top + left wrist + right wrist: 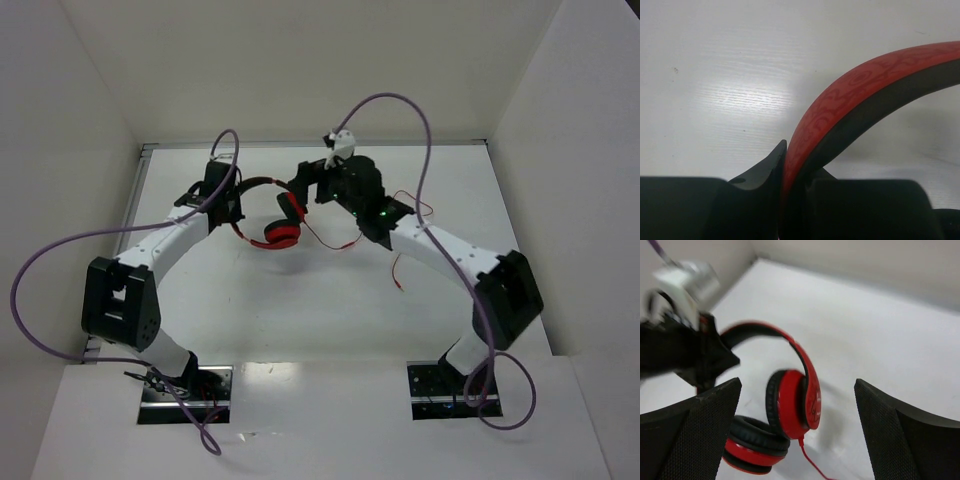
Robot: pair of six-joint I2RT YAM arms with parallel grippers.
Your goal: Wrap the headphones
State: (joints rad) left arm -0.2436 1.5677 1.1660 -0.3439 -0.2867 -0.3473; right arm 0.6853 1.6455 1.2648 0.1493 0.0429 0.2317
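Closest to the overhead camera is the near edge of the white counter (pixel 300 320), where both arms are bolted. The left arm (pixel 165 240) and the right arm (pixel 455 260) bend inward from there and meet around the headphones (pixel 272 222), which are held up over the far middle of the counter. A thick purple cable (pixel 55 262) loops out on the side of the left arm away from the headphones, and a second purple cable (pixel 425 125) arches high over the right arm.

The left jaws come at the headphones from the left and are pinched on the red headband (pixel 850 95), which rises from between the two black fingers (pixel 760 175) and curves off to the right. The right jaws are spread wide just to the right of the headphones, gripping nothing. In the right wrist view their black pads (pixel 695 435) stand at either edge of the picture, with the headphones farther off between them.

One ear cup (pixel 795 405) stands upright at the end of the headband. The other ear cup (pixel 752 450) hangs below it, clear of the counter. A thin red cable (pixel 809 460) leaves the bottom of the upright cup and trails away from the headphones beneath the right arm, loose on the counter.
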